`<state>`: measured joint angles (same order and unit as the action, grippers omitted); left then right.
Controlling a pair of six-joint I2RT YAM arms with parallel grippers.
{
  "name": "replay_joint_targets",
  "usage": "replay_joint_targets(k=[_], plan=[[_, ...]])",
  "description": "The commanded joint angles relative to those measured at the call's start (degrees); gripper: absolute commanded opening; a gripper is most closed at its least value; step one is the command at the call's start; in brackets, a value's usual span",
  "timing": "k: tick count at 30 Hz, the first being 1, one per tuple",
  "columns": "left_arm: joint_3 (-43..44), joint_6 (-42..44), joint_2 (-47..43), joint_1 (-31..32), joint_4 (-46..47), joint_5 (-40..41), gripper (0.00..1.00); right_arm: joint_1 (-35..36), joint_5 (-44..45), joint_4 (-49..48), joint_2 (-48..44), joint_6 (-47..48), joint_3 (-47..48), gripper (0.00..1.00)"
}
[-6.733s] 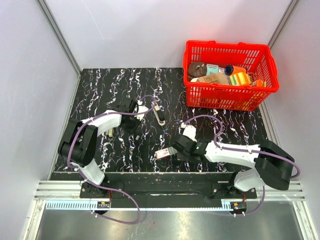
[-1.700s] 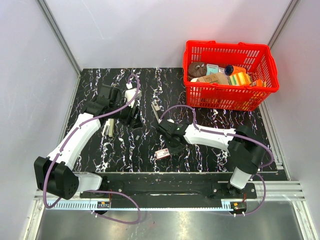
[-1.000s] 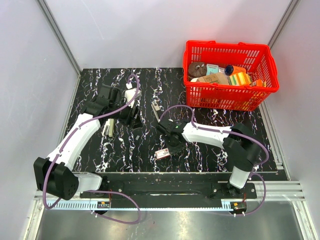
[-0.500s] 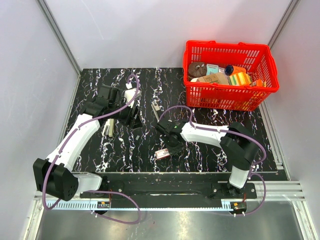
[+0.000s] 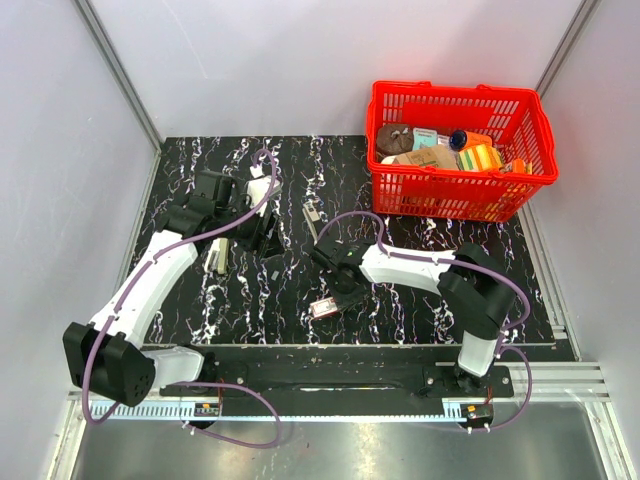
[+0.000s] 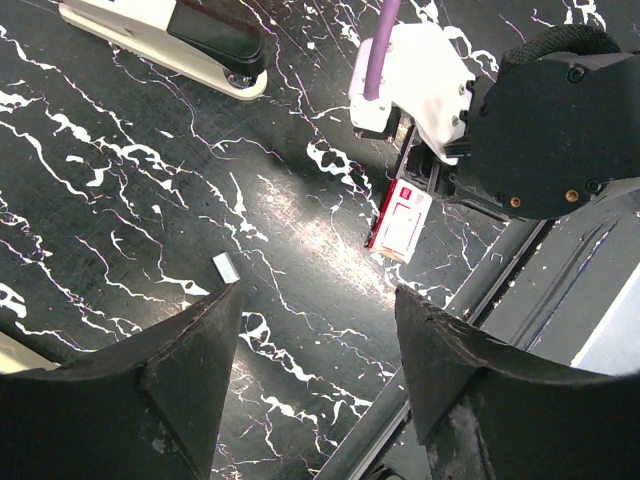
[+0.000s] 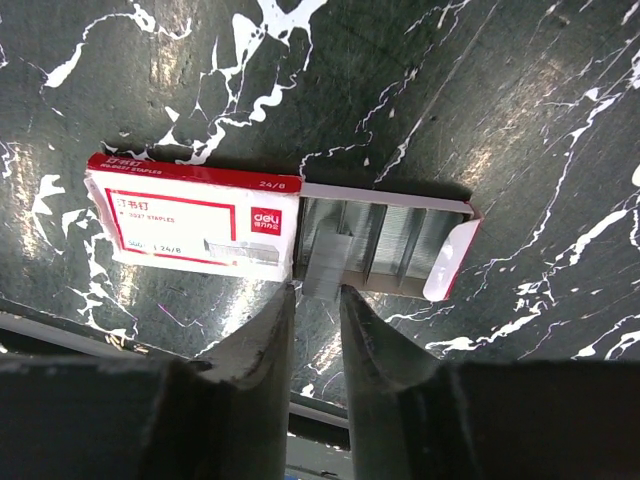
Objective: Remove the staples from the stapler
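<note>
Right wrist view: my right fingers [image 7: 283,305] are pinched on a staple strip [image 7: 325,262] just above the open staple box [image 7: 190,220], so I judge I'm taking out staples to load; next comes a gentle lift out of its tray. My left fingers [image 6: 215,312] hang apart, empty. The stapler [image 6: 165,35], slim, black over cream, lies on the tabletop [image 6: 130,200] well beyond them.

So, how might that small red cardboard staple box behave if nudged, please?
Probably light: the small red cardboard staple box likely skids on the glossy black table. Its tray is pulled out, so a push may shift it or spill the silver staple strips.
</note>
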<state>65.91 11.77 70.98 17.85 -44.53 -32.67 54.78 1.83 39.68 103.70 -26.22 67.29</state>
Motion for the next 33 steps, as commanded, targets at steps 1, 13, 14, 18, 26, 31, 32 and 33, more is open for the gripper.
replay_joint_targets(k=[1,13,14,18,26,31,32,33], plan=[[-0.5,0.7,-1.5,-0.1,0.5,-0.4,0.66,-0.4,-0.8,-0.8,-0.5,0.5,2.1,0.33],[-0.4,1.1,-1.6,-0.1,-0.2,-1.0,0.67,-0.4,-0.5,0.0,-7.0,-1.1,2.2,0.38],[-0.3,1.2,-1.5,-0.1,-0.3,-1.1,0.67,-0.4,-0.4,0.1,-8.5,-1.4,2.1,0.37],[-0.2,1.2,-1.3,-0.1,-0.4,-1.1,0.67,-0.4,-0.5,0.3,-13.2,-2.6,0.3,0.27],[0.4,1.2,-1.0,-0.1,-0.8,-1.0,0.67,-0.4,-1.6,-1.8,-15.7,-4.4,-7.6,0.02],[0.4,1.3,-0.9,-0.1,-0.9,-1.2,0.66,-0.4,-3.7,-5.6,-15.5,-4.4,-10.8,0.00],[0.5,1.3,-0.9,-0.1,-0.9,-1.2,0.67,-0.4,-3.9,-6.2,-15.4,-4.3,-10.9,0.00],[0.6,1.4,-0.9,-0.2,-1.0,-1.2,0.66,-0.4,-4.1,-6.5,-14.9,-4.1,-10.9,0.00]])
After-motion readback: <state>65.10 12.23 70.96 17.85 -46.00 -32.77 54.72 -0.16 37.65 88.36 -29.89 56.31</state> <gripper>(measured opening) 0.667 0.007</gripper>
